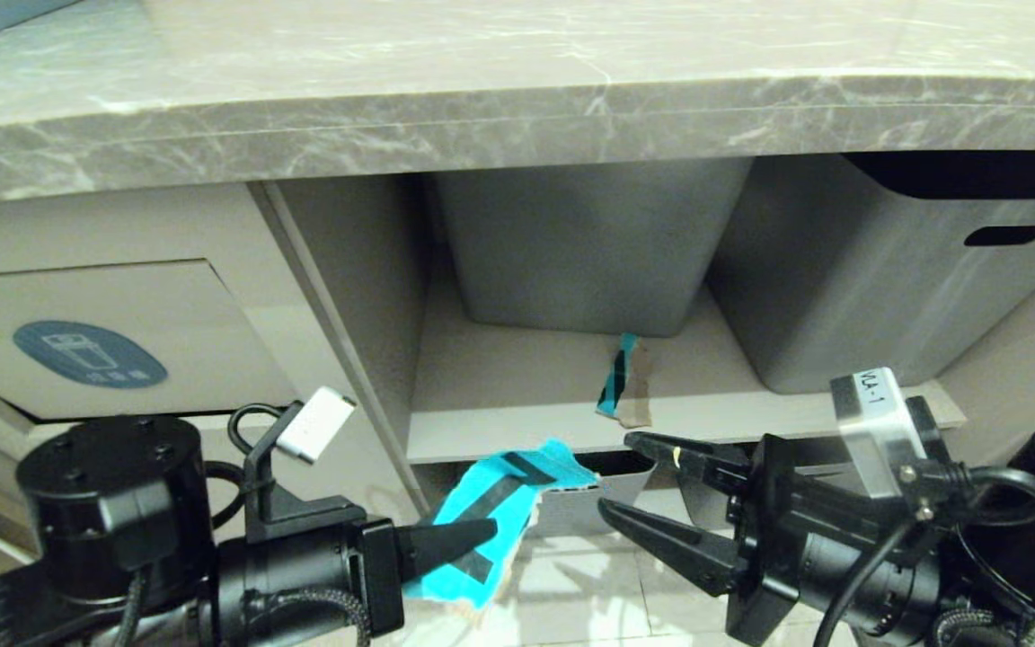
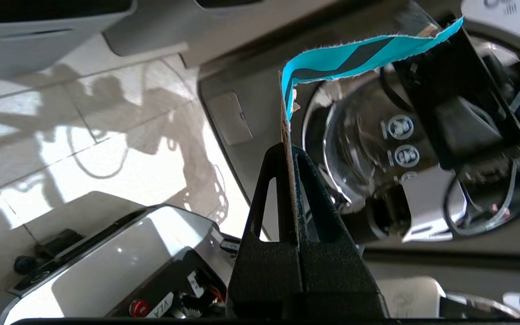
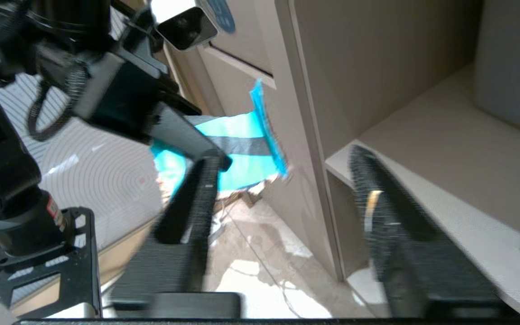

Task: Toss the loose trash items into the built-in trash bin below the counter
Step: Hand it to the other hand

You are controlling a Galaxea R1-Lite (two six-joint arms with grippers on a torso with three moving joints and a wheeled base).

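Marble-look grey, veined in white, the long surface [image 1: 517,99] runs right across the top with its thick front edge hanging over everything. Under it on the left sits the beige bin front [image 1: 104,332], its flap closed and carrying the round blue sticker [image 1: 89,354]. To the right of that, an open shelf [image 1: 517,386] holds two grey tubs, one [image 1: 585,243] at the back, the other [image 1: 877,270] further right with a handle slot. Down low, both arms are in close. The left gripper [image 1: 473,537] has its fingers pinched shut on a teal-and-black cardboard scrap [image 1: 490,521], gripping it edge-on, well clear of the pale tiled floor [image 1: 571,584] and just below the shelf's front lip. Across from it, the right gripper [image 1: 630,485] has its fingers spread apart and nothing between them, tips pointing at that held scrap from just beside it. A second, smaller scrap [image 1: 623,382], teal and black on brown, lies on the shelf near its front edge, in front of the back tub and just above the right gripper's upper finger. The bin flap is off to the left of the held scrap, apart from it.
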